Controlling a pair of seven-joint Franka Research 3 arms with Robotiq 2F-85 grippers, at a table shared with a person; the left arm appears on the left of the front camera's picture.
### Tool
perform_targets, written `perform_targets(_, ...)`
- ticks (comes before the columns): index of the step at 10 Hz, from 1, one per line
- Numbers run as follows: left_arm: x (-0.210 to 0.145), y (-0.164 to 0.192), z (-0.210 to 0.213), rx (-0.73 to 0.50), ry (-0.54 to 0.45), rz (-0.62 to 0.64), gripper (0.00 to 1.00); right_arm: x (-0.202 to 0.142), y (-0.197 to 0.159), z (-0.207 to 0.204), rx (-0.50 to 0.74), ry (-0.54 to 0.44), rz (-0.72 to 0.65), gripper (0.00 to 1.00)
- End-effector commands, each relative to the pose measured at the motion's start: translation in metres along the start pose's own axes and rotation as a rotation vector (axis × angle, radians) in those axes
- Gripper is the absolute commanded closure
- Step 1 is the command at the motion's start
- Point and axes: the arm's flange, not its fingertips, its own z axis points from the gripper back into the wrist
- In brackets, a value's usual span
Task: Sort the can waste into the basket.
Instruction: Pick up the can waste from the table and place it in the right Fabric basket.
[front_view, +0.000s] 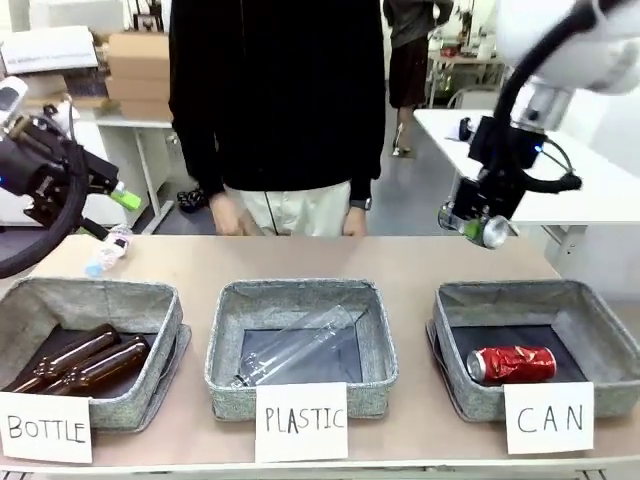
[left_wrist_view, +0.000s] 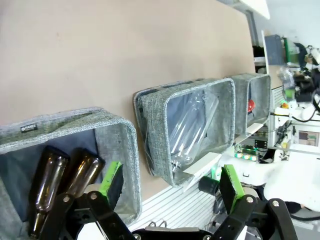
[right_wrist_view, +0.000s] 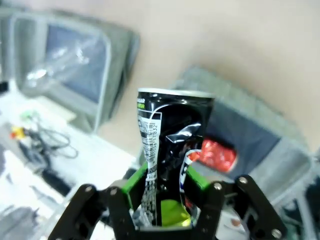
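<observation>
The right gripper clamps the dark can in the air above the basket's far edge. The red can lies inside. The left gripper hangs wide, empty.

Three bins sit in a row: bottles left, plastic bottle middle, can in the right basket. A second can hangs in the right gripper above and behind that basket

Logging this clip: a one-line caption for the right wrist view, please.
Right gripper shut on a dented dark-printed metal can, above the grey woven basket holding a red can.
</observation>
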Motion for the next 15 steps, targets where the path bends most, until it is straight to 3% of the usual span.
perform_targets(1,-0.001,0.0,0.002,0.005,0.005,0.007,0.0,-0.061,0.003,-0.01,0.095,-0.036,0.02,1.0)
perform_targets(4,-0.001,0.0,0.002,0.005,0.005,0.007,0.0,-0.096,-0.004,-0.033,0.169,-0.067,-0.067,1.0)
perform_targets(9,-0.001,0.0,0.002,0.005,0.005,0.007,0.0,-0.091,-0.013,-0.033,0.145,-0.074,-0.09,1.0)
perform_targets(10,-0.001,0.0,0.002,0.005,0.005,0.007,0.0,-0.091,-0.017,-0.033,0.141,-0.084,-0.114,0.2)
perform_targets(11,-0.001,0.0,0.002,0.005,0.005,0.007,0.0,-0.09,-0.018,-0.033,0.144,-0.082,-0.121,0.2)
perform_targets(12,-0.001,0.0,0.002,0.005,0.005,0.007,0.0,-0.09,-0.02,-0.033,0.142,-0.083,-0.123,0.0)
perform_targets(13,-0.001,0.0,0.002,0.005,0.005,0.007,0.0,-0.09,-0.023,-0.033,0.141,-0.094,-0.133,0.15)
perform_targets(14,-0.001,0.0,0.002,0.005,0.005,0.007,0.0,-0.089,-0.024,-0.033,0.146,-0.094,-0.13,0.0)
perform_targets(15,-0.001,0.0,0.002,0.005,0.005,0.007,0.0,-0.089,-0.026,-0.033,0.145,-0.103,-0.138,0.0)
